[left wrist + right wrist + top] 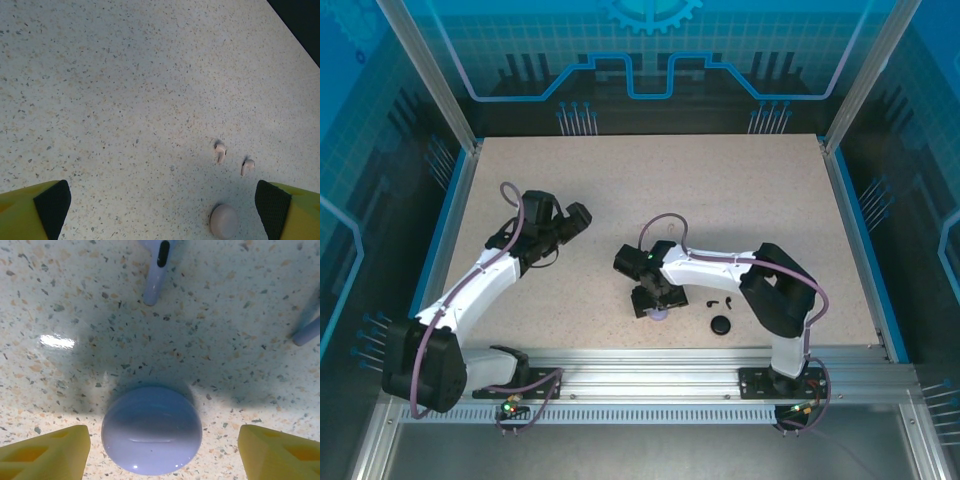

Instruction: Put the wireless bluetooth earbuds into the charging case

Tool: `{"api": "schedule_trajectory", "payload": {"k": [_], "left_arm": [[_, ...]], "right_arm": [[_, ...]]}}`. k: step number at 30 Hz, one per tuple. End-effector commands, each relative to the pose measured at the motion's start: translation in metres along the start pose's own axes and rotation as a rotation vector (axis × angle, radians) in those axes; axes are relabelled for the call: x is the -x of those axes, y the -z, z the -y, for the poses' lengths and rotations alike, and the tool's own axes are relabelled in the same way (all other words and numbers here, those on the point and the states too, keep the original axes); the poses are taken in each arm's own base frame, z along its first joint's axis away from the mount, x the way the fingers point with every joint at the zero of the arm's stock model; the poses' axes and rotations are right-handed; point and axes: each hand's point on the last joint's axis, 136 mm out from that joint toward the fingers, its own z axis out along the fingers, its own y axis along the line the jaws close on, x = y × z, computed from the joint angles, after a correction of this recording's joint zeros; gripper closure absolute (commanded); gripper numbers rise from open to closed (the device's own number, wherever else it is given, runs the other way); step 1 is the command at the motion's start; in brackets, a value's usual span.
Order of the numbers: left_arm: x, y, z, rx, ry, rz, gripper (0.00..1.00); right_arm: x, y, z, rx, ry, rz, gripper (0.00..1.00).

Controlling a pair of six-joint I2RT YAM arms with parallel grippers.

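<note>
Right end effector (161, 452) wide, straddling closed purple case (151, 430) on tabletop (60, 305), not touching. Purple earbud (156, 270) lies just beyond: likely light, smooth, slippery; pinch across stem. Left end effector (162, 205) wide, well away from pink earbuds (220, 151).

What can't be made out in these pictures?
Top view: the purple case is mostly hidden under the right claw.
Top view: black earbuds too small for detail.
Right wrist view: one purple earbud cut by the top edge, the second purple earbud by the right edge.
</note>
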Motion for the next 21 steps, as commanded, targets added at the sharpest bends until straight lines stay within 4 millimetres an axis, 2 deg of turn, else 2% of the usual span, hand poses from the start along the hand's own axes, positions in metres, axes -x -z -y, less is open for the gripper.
{"api": "schedule_trajectory", "payload": {"k": [1,9,21], "left_arm": [[-0.003,0.002,-0.001,-0.021,0.013,-0.009,0.01],[-0.004,-0.001,-0.001,-0.024,0.026,-0.009,0.01],[-0.006,0.000,-0.004,-0.022,0.035,-0.010,0.01]], "right_arm": [[-0.004,-0.009,-0.001,0.000,-0.015,-0.027,0.23],[-0.004,-0.017,-0.002,0.001,-0.015,-0.047,0.24],[-0.007,-0.023,-0.002,0.004,-0.015,-0.061,0.33]]}}
